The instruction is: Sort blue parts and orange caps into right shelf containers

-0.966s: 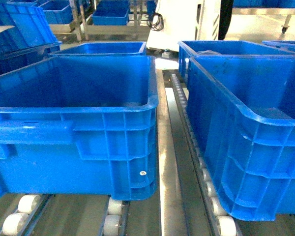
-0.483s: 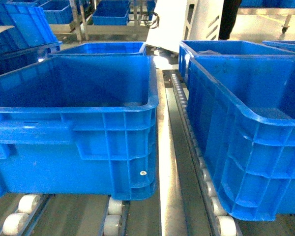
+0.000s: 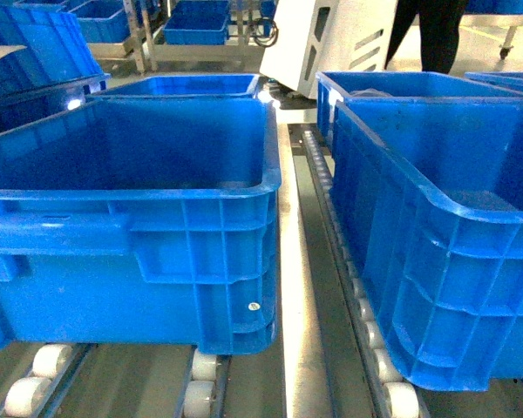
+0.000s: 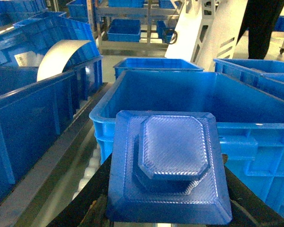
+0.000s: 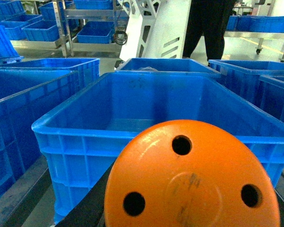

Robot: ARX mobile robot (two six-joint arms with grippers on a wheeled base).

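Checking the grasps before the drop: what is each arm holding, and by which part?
Left holds a blue part, right an orange cap, each apparently by its lower edge; fingers are mostly hidden.

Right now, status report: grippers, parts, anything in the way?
Left gripper shut on blue part. Right gripper shut on orange cap. Blue crates ahead on roller shelf. Nothing blocking them.

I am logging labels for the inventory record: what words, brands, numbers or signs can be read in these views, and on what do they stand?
No text can be read in any view.
The round orange plastic cap bears a faint dark mark, too blurred to read.
The curved white sheet carries a small label, too small to read.
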